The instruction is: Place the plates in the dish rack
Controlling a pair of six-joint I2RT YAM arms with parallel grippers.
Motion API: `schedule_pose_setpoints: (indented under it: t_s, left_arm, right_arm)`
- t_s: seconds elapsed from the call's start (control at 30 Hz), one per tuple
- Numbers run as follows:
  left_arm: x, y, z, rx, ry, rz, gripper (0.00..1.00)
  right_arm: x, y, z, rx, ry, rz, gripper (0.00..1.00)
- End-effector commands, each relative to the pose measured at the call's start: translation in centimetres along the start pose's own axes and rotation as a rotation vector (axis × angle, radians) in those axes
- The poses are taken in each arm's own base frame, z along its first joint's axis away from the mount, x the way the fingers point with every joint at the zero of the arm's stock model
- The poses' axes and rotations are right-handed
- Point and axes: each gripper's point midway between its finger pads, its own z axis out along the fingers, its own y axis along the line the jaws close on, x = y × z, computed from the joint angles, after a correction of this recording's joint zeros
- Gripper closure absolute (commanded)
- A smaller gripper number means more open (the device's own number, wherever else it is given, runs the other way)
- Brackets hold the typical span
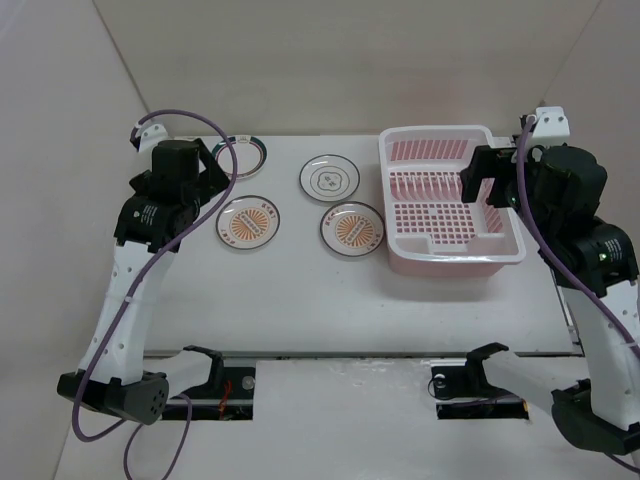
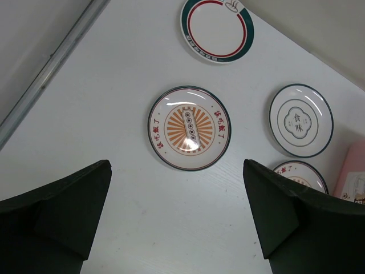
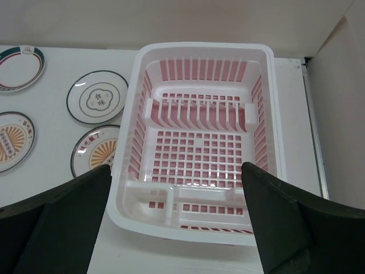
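Left wrist view: left pincer [image 2: 175, 164] spread wide, holding nothing, poised over sunburst plate [image 2: 189, 128] at frame centre, likely first pick. Teal-rimmed plate [image 2: 217, 28] at top, white plate [image 2: 301, 120] at right, second sunburst plate [image 2: 300, 174] lower right; all flat on desk [image 2: 114, 85], apart. Right pincer [image 3: 176, 165] also wide, empty, hangs over dish rack [image 3: 197, 48], mid-frame; no plate in it yet.

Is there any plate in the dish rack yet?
No, the rack is bare inside, and the plates lie outside it.
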Motion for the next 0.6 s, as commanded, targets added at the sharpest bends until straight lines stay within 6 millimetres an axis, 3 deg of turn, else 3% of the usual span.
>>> schedule_pose_setpoints:
  t_s: [0.0, 0.17, 0.33, 0.43, 0.57]
  left_arm:
    - [-1.7, 0.0, -1.1, 0.004, -0.052, -0.019, 0.00]
    - [-2.0, -0.2, -1.2, 0.004, -0.052, -0.029, 0.00]
    - [-2.9, -1.8, -0.7, 0.038, -0.047, -0.036, 0.00]
    - [-3.2, -2.8, 1.2, 0.070, -0.016, -0.044, 0.00]
    - [-2.7, -3.9, 6.8, 0.147, 0.078, -0.094, 0.00]
  right_arm:
    - [-1.9, -0.1, -1.2, 0.004, -0.070, 0.029, 0.00]
    - [-2.0, -0.9, -1.3, 0.045, -0.082, 0.024, 0.00]
    - [-2.8, -1.3, -1.5, 0.068, -0.100, 0.030, 0.00]
    - [-3.4, -0.6, -1.5, 0.036, -0.125, 0.036, 0.00]
    - [-3.5, 2.2, -1.2, -0.119, -0.144, 0.034, 0.00]
